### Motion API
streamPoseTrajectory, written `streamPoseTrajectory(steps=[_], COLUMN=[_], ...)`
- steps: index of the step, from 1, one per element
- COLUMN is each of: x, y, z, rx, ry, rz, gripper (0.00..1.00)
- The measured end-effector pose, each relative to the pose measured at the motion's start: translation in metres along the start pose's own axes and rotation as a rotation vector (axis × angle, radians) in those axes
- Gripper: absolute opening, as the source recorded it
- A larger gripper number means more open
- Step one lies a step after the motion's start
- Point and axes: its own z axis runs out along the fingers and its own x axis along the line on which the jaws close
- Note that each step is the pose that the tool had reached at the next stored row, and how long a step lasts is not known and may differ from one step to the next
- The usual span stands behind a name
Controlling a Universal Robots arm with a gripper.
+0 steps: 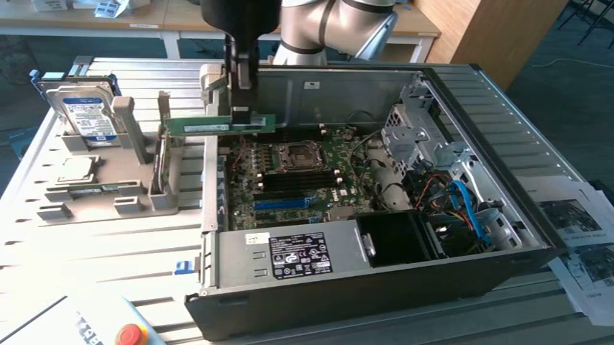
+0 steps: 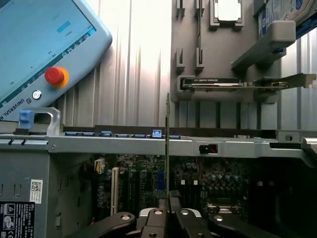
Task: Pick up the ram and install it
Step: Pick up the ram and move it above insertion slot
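The ram point(image 1: 203, 127) is a thin green strip held level in the air over the case wall on the exterior view's left. My gripper point(image 1: 241, 118) comes down from above and is shut on the strip's end nearest the case. In the wrist view the ram point(image 2: 168, 144) shows edge-on as a thin line rising from between my gripper point(image 2: 168, 215) fingers. It hangs above the green motherboard point(image 1: 307, 169). The black memory slots point(image 1: 287, 184) and a blue slot point(image 1: 281, 203) lie lower on that board.
The open black computer case point(image 1: 384, 287) holds a power supply point(image 1: 298, 255), drive cage point(image 1: 422, 136) and cables. A grey fixture tray point(image 1: 106, 190) on the exterior view's left carries a hard drive point(image 1: 86, 115). A teach pendant point(image 2: 44, 54) lies near the case. Papers point(image 1: 585, 237) lie at the right.
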Motion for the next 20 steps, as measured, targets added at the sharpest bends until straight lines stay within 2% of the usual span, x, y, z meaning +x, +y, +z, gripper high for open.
streamPoseTrajectory(steps=[20], x=[0.006], y=[-0.0603], z=[-0.0029], rx=[-0.0005], ry=[0.0000], rz=[0.000], gripper=[0.12])
